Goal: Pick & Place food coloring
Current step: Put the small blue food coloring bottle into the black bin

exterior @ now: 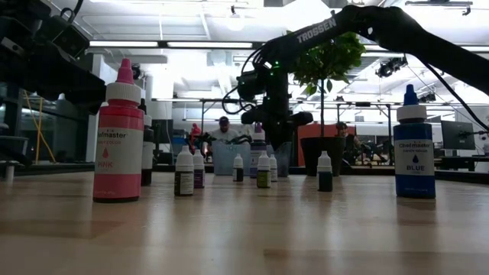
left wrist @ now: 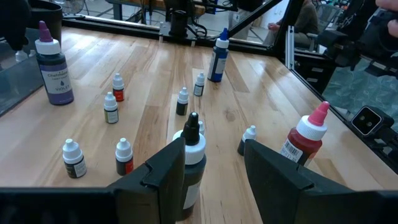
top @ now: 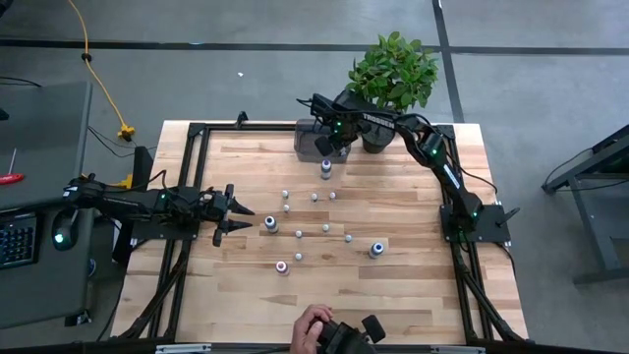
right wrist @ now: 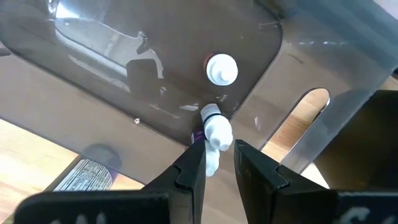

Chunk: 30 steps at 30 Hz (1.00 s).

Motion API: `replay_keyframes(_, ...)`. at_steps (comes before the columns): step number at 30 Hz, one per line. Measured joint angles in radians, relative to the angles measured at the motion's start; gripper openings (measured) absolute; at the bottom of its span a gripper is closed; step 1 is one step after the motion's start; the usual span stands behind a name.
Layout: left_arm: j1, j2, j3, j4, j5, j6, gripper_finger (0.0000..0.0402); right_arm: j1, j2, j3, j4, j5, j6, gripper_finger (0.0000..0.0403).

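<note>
I see my right pincer (right wrist: 216, 163) gripping a small white-capped food coloring bottle (right wrist: 216, 134) over the grey tray (right wrist: 124, 74), left pincer (left wrist: 214, 165) open above the worktop (top: 393, 295).

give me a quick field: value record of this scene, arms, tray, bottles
right gripper: over the grey tray at the table's far edge, jaws close around a small white-capped bottle
in tray: bottles with white caps
left gripper: low at the table's left side, jaws open, nothing held, a black-capped bottle just ahead
bottles on table: large pink bottle, large blue bottle, large purple bottle, several small ones mid-table
plant: far edge, beside the tray
</note>
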Motion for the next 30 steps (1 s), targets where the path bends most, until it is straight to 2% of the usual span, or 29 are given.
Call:
replay_keyframes(8,0.0,0.0,0.0,0.0,0.0,0.0,0.0163,0.0,-0.005,0.0,0.004,-0.022,0.0,0.0076)
replay_keyframes(21,0.0,0.0,0.0,0.0,0.0,0.0,0.0163,0.018,-0.087,0.002,0.031,-0.064,-0.007,0.0076)
replay_keyframes(30,0.0,0.0,0.0,0.0,0.0,0.0,0.0163,0.073,-0.126,0.002,0.136,-0.115,-0.009,0.0076)
